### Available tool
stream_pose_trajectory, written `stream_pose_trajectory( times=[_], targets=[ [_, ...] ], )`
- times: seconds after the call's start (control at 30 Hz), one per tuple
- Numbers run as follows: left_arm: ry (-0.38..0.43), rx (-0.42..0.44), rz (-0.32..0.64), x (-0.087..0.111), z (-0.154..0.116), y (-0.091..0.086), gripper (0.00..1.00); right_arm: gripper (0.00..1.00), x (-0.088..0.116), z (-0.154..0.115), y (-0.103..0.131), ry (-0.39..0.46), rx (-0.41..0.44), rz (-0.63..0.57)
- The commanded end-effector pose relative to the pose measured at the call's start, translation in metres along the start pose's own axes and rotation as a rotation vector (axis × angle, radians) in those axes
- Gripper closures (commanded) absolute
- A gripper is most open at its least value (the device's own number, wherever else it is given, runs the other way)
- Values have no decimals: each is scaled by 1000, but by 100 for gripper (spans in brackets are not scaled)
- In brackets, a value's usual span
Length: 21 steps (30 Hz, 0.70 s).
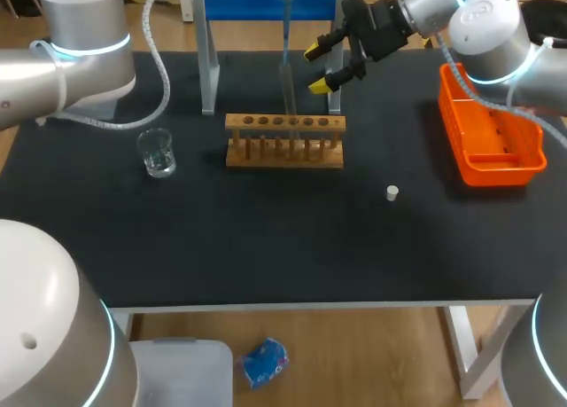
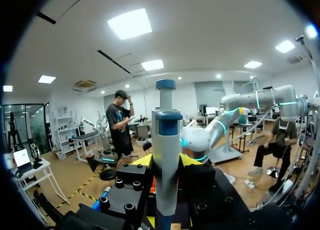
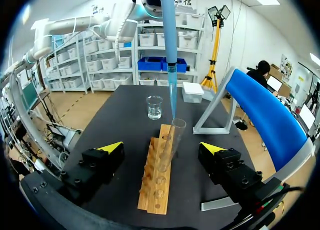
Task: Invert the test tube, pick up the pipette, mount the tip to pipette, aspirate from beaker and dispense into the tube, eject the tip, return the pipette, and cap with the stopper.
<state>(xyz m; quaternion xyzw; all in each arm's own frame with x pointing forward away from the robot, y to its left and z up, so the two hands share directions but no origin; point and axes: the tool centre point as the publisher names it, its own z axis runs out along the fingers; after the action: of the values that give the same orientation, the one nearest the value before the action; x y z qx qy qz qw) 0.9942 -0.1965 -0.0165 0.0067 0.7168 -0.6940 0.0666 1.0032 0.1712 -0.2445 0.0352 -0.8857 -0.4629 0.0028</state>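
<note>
The left gripper [image 2: 166, 161] is clamping the pipette [image 2: 167, 125] upright between both fingers, and the blue tip [image 3: 170, 64] is pointing straight down at the mouth of the test tube [image 3: 171, 140], which is standing in the wooden rack [image 1: 283, 143] in the middle of the table. The right gripper [image 1: 321, 67] is hovering just behind the rack, its fingers spread wide and holding nothing. The beaker [image 1: 157, 152] is sitting left of the rack, and the white stopper [image 1: 392, 192] is lying to its right, near the orange basket [image 1: 490, 163].
</note>
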Motion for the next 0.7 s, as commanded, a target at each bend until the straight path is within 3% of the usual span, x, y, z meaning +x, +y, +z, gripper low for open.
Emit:
stream_pose_trajectory(
  times=[0.03, 0.7],
  targets=[
    [-3, 11, -7, -3, 2, 8, 100, 0, -1, -1, 0, 5, 1, 0],
    [7, 28, -68, -1, 1, 16, 100, 0, -1, -1, 0, 5, 1, 0]
  ],
)
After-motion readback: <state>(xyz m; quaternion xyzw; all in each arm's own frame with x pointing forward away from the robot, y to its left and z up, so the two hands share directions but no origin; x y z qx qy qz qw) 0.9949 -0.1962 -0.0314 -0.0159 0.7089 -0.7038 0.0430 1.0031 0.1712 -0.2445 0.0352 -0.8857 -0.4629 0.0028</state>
